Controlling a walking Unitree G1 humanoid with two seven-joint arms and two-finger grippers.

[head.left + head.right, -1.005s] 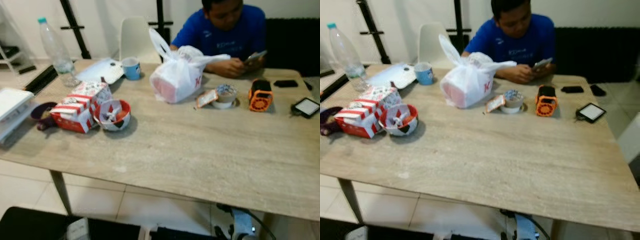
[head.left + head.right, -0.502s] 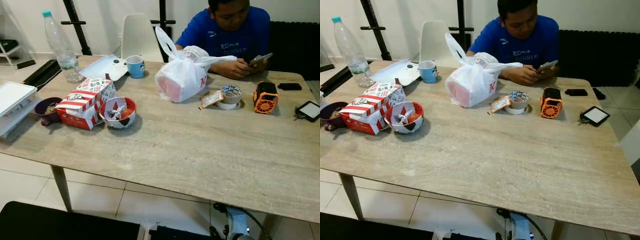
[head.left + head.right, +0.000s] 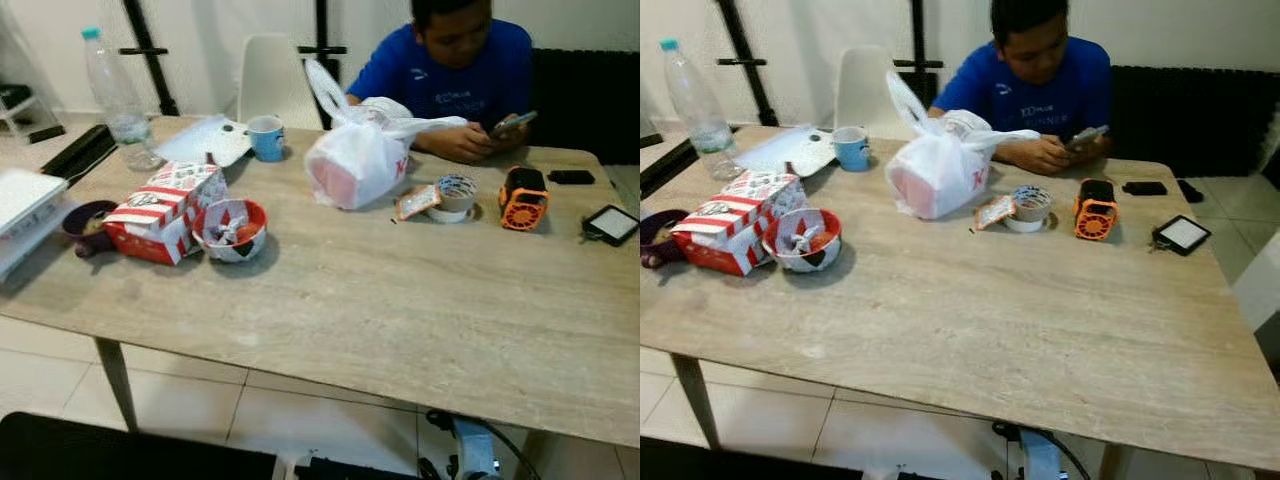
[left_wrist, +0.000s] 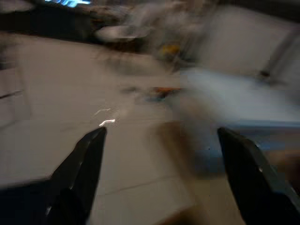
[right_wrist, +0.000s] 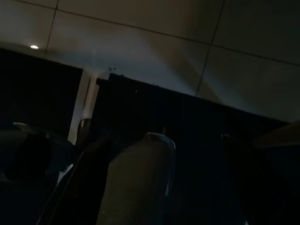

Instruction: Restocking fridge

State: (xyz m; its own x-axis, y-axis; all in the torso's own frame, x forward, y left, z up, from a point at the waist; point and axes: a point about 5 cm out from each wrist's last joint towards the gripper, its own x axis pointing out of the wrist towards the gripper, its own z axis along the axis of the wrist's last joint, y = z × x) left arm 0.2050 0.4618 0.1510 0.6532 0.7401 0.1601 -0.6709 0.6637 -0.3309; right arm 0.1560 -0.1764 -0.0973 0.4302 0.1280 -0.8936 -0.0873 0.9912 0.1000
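Note:
A wooden table stands before me with food items on it. A knotted white plastic bag with something red inside sits at the back middle. A red and white striped food box lies at the left, with a red bowl of wrappers beside it. A clear water bottle and a blue mug stand at the back left. My left gripper hangs open over pale floor tiles, in a blurred view. My right gripper hangs open in the dark, nothing gripped.
A person in a blue shirt sits at the far side, looking at a phone. A tape roll, an orange gadget, a small screen device and a dark phone lie at the right. A white chair stands behind.
The whole picture has shifted slightly as my head moved. Nothing on the table has changed place.

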